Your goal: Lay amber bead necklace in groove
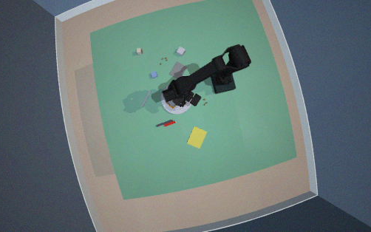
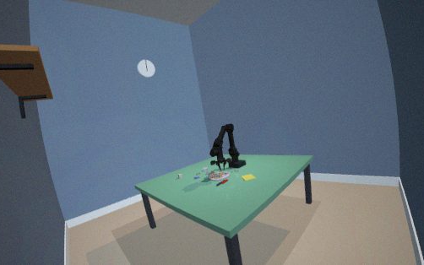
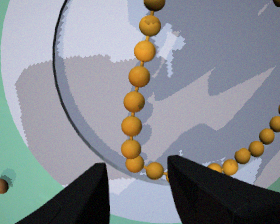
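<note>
The round bead board [image 1: 177,111] [image 3: 31,30] is pale, with a dark-edged circular groove. The amber bead necklace [image 1: 172,106] [image 2: 219,175] [image 3: 139,76] lies on it. In the wrist view its left strand runs nearly straight, inside the groove's left arc, to a corner near the groove at the bottom. From there beads curve up to the right; whether these sit in the groove I cannot tell. My gripper [image 1: 182,103] [image 2: 222,169] [image 3: 138,169] is partly open, its fingertips apart over the board's lower edge, either side of the corner beads. The right fingertip hides some beads.
A red and dark tool [image 1: 169,123] [image 2: 224,181] and a yellow square [image 1: 196,137] [image 2: 248,177] lie near the board. A grey square [image 1: 178,69], blue cube [image 1: 154,74], white cube [image 1: 180,51], beige cube [image 1: 139,51] and thin grey stick [image 1: 146,99] lie around. Small brown beads are scattered nearby.
</note>
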Robot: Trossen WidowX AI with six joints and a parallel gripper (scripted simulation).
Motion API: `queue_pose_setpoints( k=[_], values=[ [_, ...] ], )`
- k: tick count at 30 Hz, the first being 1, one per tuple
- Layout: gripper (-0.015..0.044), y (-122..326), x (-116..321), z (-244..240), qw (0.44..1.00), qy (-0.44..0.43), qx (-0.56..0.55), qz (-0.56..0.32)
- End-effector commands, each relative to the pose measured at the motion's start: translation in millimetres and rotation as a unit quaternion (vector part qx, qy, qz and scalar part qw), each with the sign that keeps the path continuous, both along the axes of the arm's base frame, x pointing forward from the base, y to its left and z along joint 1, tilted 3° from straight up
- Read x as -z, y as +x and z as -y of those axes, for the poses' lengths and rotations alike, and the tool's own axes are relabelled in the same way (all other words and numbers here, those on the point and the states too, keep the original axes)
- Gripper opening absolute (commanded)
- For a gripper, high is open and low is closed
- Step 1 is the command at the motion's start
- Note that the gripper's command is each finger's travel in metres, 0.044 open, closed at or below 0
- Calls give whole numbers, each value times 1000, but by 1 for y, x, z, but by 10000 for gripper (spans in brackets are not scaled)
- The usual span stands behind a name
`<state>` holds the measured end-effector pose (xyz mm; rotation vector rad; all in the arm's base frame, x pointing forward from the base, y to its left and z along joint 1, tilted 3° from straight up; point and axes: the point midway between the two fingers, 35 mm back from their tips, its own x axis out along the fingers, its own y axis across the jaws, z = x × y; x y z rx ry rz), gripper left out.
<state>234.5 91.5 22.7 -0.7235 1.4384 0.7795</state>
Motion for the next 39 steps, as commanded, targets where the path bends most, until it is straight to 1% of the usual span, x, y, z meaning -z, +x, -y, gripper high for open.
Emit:
queue_pose_setpoints(
  k=[1,19,25,29,30,39],
  values=[
    [120,1,0,0,1000,1,0,2],
    [120,-3,28,0,1000,-1,-3,-3],
    [120,-3,29,0,1000,-2,-3,-3],
    [15,-1,27,0,1000,0,-2,-1],
    [0,-1,27,0,1000,0,-2,-1],
    [0,-1,27,0,1000,0,-2,-1]
  ],
)
